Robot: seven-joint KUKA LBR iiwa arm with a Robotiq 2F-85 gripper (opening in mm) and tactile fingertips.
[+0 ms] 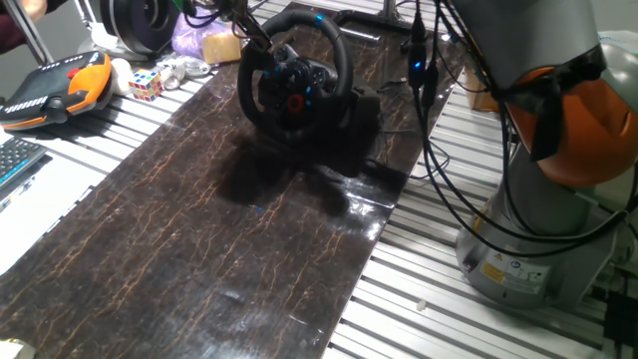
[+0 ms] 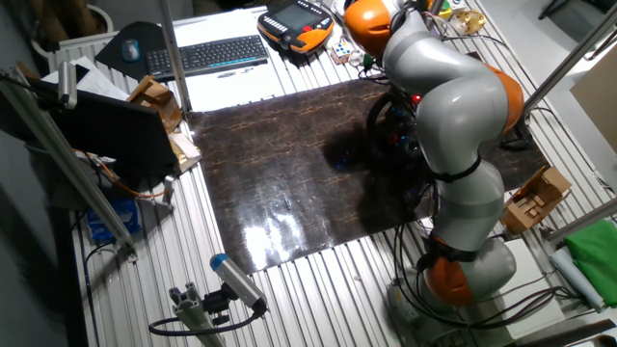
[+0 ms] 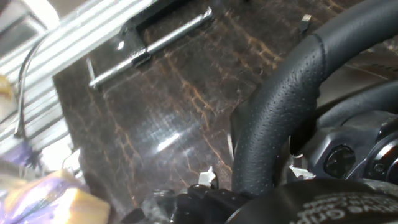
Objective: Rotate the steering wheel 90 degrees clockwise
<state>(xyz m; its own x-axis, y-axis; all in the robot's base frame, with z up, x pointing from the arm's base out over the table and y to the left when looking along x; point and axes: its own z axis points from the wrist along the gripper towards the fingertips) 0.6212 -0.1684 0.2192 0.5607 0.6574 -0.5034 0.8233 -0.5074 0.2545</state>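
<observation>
The black steering wheel stands upright on its bulky base at the far end of the dark marbled board, with a red button on the hub. My gripper comes down from above onto the rim's upper left. In the hand view the thick stitched rim runs down between the finger parts at the bottom edge, and the jaws are still closing on it. In the other fixed view my arm hides most of the wheel and the whole gripper.
A black spool ring, a purple bag, a yellow sponge, a colour cube, an orange pendant and a keyboard lie left of the board. Cables hang by the robot base. A metal bar lies behind the wheel.
</observation>
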